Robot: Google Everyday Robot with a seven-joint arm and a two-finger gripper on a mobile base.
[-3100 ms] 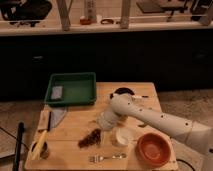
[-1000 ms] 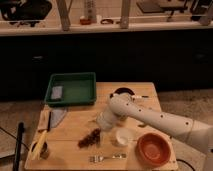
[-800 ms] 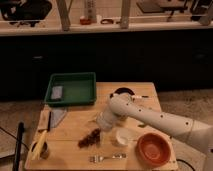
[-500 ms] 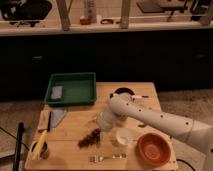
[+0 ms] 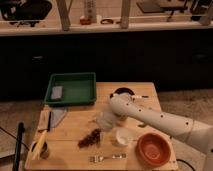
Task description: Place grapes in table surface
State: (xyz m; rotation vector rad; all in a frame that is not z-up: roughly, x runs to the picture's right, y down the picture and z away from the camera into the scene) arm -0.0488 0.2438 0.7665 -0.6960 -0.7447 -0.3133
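The white arm reaches in from the right (elbow humped high), gripper pointing down at its left end.

Grapes on table surface; claw just beside.

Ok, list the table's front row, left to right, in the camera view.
Left to right: yellow item, grapes, white cup, orange bowl. The tool sits just behind the grapes' right end, over the table.

green tray back-left | orange bowl front-right | fork front
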